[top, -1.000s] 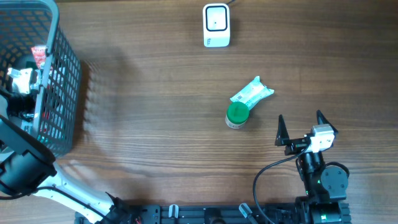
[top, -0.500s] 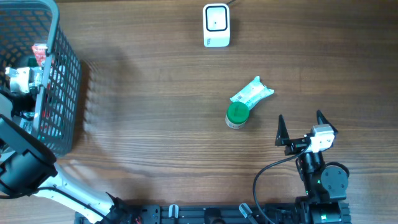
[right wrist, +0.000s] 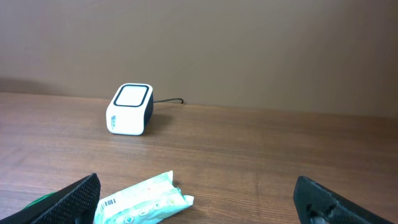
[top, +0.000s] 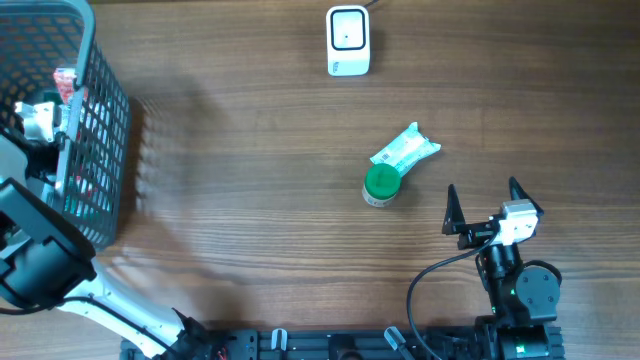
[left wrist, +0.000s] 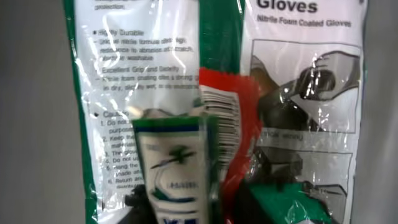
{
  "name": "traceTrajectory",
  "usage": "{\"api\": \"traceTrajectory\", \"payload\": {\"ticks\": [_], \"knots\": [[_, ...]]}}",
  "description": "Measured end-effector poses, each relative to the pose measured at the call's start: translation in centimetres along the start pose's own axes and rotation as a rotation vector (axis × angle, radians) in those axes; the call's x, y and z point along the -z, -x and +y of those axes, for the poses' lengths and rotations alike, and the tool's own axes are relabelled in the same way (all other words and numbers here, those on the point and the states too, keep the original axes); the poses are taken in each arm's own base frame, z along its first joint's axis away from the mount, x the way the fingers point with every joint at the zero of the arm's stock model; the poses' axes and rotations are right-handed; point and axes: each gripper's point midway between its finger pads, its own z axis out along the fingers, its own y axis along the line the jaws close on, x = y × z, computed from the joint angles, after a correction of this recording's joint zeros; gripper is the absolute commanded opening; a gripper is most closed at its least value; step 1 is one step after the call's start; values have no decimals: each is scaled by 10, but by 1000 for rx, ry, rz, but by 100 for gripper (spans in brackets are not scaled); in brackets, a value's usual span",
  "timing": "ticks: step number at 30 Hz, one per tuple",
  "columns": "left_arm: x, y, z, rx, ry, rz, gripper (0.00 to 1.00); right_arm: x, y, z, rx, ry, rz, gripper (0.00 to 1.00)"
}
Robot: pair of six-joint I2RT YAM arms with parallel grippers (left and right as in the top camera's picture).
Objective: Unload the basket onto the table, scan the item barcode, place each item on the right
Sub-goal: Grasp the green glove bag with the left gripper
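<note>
At the far left edge of the overhead frame, a dark wire basket (top: 105, 110) stands on the wooden surface (top: 250, 130), and the left arm reaches up into it from the lower left corner. Its left tool (top: 42, 115) sits inside the basket, closed on a green-and-white carton (left wrist: 174, 168). In the left wrist view this carton stands upright at the lower centre of the frame. Only dark slivers of the fingers show beside the carton. Behind the carton lies a clear packet of gloves (left wrist: 155, 56) with green edging and printed text. A red packet (left wrist: 233, 118) with a barcode on it rests on the gloves, just right of the carton's top. Further right, at the top centre of the overhead frame, the white scanner (top: 348, 41) sits well apart from the basket, its cable leading off the upper edge. Below and right of it, a pale green packet of wipes (top: 405, 150) lies at a slant. A green-lidded jar (top: 381, 184) touches the packet's lower left end. At the lower right, the right tool (top: 485, 208) stands spread wide and holds nothing, its two dark tips pointing toward the scanner's side of the surface, near the jar but clear of it.
</note>
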Motion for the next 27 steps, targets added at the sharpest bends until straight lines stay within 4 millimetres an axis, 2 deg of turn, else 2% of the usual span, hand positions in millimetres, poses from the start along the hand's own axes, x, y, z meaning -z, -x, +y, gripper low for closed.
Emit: {"api": "traceTrajectory", "payload": {"ticks": [1, 2, 5, 6, 10, 20, 23, 25, 26, 27], "knots": [[0, 1, -2, 0, 0, 1, 49, 0, 0, 0, 0, 0, 0, 100], [0, 1, -3, 2, 1, 2, 68, 0, 0, 0, 0, 0, 0, 100], [0, 1, -7, 7, -11, 7, 86, 0, 0, 0, 0, 0, 0, 100], [0, 1, -11, 8, -21, 9, 100, 0, 0, 0, 0, 0, 0, 100], [1, 3, -19, 8, -29, 16, 100, 0, 0, 0, 0, 0, 0, 100], [-6, -1, -19, -5, 3, -32, 100, 0, 0, 0, 0, 0, 0, 100], [-11, -3, -17, -12, 29, -61, 79, 0, 0, 0, 0, 0, 0, 100], [-12, -2, -15, -6, 41, -84, 55, 0, 0, 0, 0, 0, 0, 100], [-12, -2, -13, -2, 45, -94, 34, 0, 0, 0, 0, 0, 0, 100], [-12, -1, -10, 3, 51, -101, 25, 0, 0, 0, 0, 0, 0, 100]]}}
